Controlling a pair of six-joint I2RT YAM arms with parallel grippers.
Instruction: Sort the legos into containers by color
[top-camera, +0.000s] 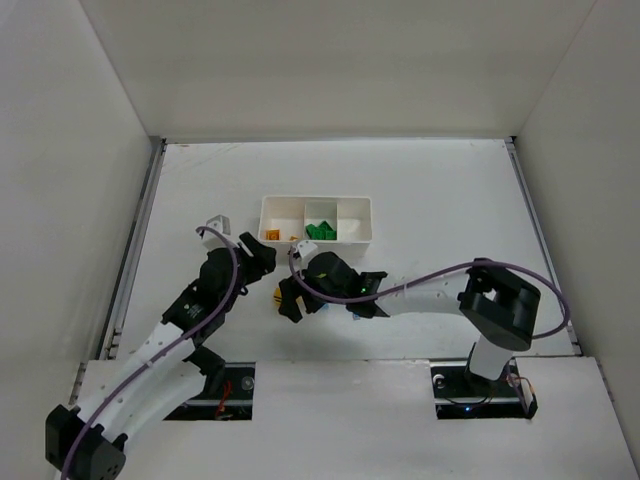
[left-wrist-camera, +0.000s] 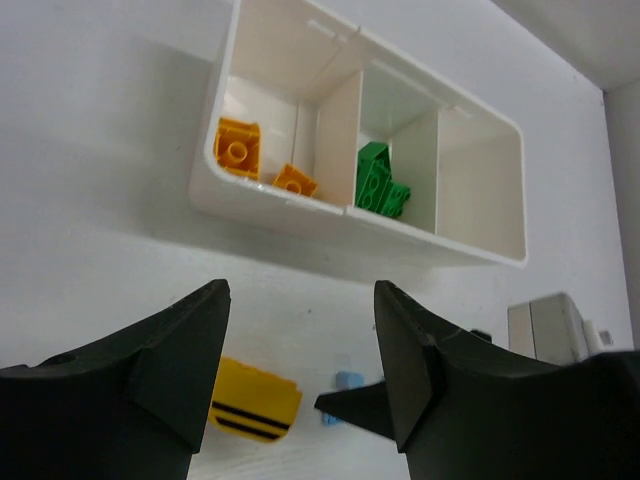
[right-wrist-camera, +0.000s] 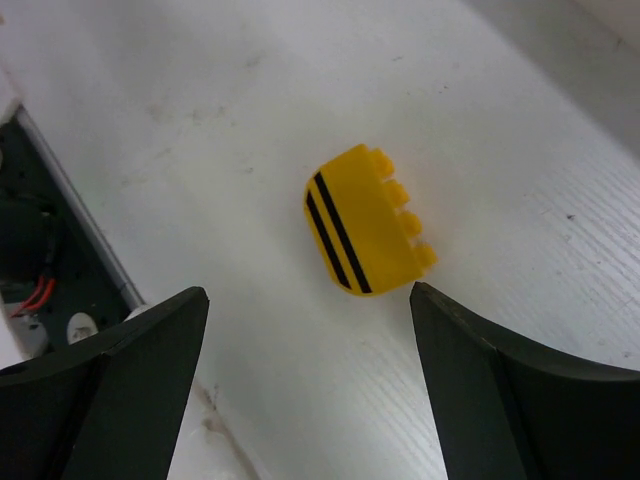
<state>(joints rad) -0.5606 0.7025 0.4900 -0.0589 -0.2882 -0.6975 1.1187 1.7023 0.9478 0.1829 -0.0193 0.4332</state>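
The white three-compartment tray (top-camera: 370, 222) stands at mid-table. Its left compartment holds orange bricks (left-wrist-camera: 238, 147), its middle one green bricks (left-wrist-camera: 378, 182), and its right one is empty. A yellow brick with two black stripes (top-camera: 277, 294) lies on the table in front of the tray. It also shows in the left wrist view (left-wrist-camera: 255, 400) and the right wrist view (right-wrist-camera: 365, 220). A tiny light blue brick (left-wrist-camera: 347, 383) lies just right of it. My right gripper (right-wrist-camera: 310, 330) is open and empty, just short of the yellow brick. My left gripper (left-wrist-camera: 300, 340) is open and empty, above and behind both bricks.
White walls enclose the table on three sides. The near table edge, with a dark gap and wires (right-wrist-camera: 30, 250), lies some way in front of the yellow brick. The right arm's forearm (top-camera: 420, 295) stretches across the front of the table.
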